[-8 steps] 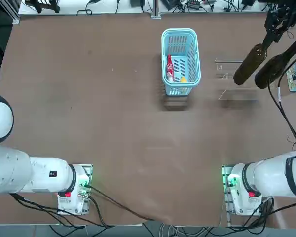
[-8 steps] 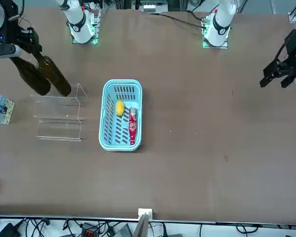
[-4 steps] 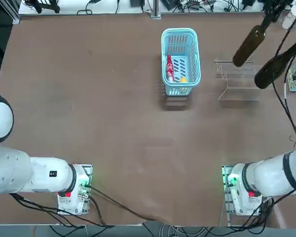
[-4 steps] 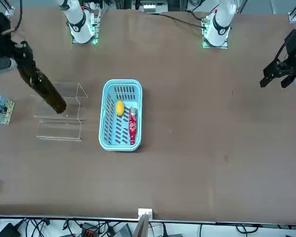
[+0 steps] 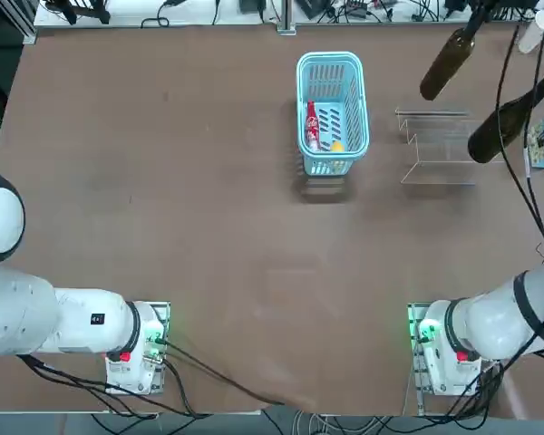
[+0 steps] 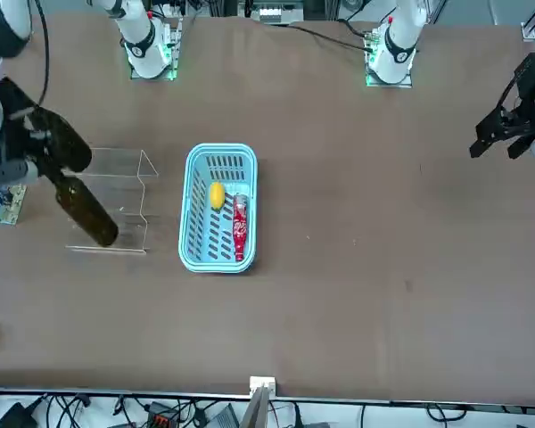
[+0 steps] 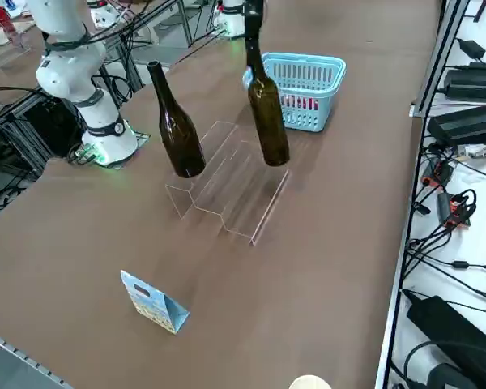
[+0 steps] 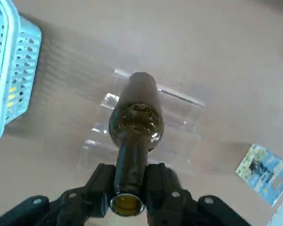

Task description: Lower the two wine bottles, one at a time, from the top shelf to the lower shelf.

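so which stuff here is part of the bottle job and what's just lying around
Job:
held wine bottle, neck in the right gripper
second wine bottle
clear stand: top shelf, lower shelf

Lying about:
blue basket
red bottle
small printed card

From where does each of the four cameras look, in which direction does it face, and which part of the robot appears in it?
Top: overhead, looking down; both arm bases at the bottom edge.
Front: across the table, facing the robot; right gripper holds one wine bottle by the neck.
Right side: raised, looking diagonally down on the clear stand; one white arm base.
Right wrist: on the wrist, looking down the held bottle; its fingers.
All four views share the blue basket.
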Action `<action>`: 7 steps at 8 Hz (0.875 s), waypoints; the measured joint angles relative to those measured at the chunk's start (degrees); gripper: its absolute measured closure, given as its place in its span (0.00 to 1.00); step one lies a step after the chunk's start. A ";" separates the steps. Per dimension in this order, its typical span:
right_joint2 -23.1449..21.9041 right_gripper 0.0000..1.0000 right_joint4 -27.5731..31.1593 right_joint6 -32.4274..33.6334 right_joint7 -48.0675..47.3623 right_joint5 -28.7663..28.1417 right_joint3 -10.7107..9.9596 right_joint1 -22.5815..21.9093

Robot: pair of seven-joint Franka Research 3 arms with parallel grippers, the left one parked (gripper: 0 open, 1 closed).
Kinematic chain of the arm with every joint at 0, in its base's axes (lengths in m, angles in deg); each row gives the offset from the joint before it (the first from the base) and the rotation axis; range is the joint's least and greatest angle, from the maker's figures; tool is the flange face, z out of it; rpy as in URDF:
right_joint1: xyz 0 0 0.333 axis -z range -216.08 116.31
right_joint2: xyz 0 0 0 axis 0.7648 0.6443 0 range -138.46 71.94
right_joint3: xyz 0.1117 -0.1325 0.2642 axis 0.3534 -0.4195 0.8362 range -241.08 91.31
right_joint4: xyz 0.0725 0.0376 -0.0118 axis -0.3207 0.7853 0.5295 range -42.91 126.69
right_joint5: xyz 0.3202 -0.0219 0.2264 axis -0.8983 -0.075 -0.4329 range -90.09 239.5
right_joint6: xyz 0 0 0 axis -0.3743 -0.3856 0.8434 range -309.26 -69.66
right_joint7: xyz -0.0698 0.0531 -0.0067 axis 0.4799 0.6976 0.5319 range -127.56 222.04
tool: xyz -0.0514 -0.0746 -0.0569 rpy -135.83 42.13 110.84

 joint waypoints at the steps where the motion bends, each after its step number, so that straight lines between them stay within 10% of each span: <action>1: 1.26 0.61 -0.10 -0.80 0.20 -0.17 0.00 0.11; 7: 5.43 0.61 -0.05 -1.06 0.46 -2.95 -0.04 0.19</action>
